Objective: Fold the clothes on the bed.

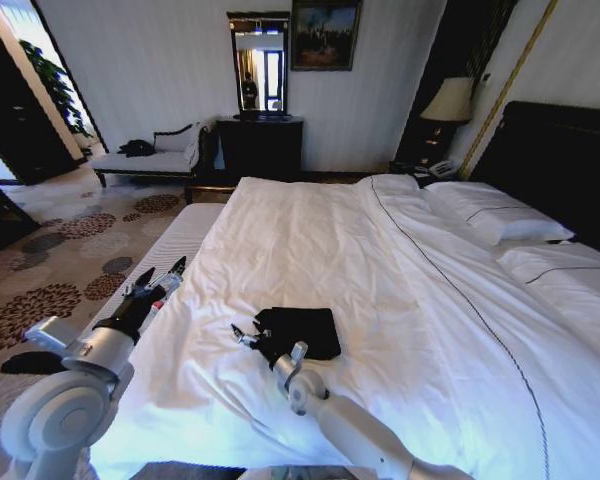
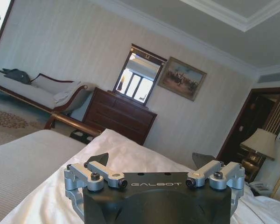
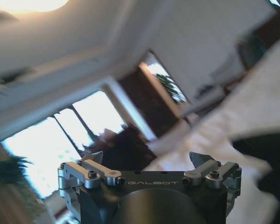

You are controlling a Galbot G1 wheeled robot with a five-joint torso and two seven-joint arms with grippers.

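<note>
The clothes (image 1: 302,331) lie as a small, compact black bundle on the white bed (image 1: 380,290), near its front edge. My right gripper (image 1: 243,335) hovers at the bundle's left edge with its fingers apart, holding nothing. The right wrist view shows that gripper (image 3: 147,157) open, with the black clothes (image 3: 270,158) off to one side over white sheet. Further left, over the bed's left side, my left gripper (image 1: 162,275) is raised above the sheet and open. In the left wrist view this gripper (image 2: 151,161) points along the bed toward the far wall with its fingers spread.
White pillows (image 1: 495,215) rest against the dark headboard (image 1: 570,160) at the right. A lamp (image 1: 450,100) stands in the far corner. A dark dresser (image 1: 260,148) with a mirror and an upholstered bench (image 1: 145,160) line the far wall. Patterned carpet (image 1: 70,250) lies left of the bed.
</note>
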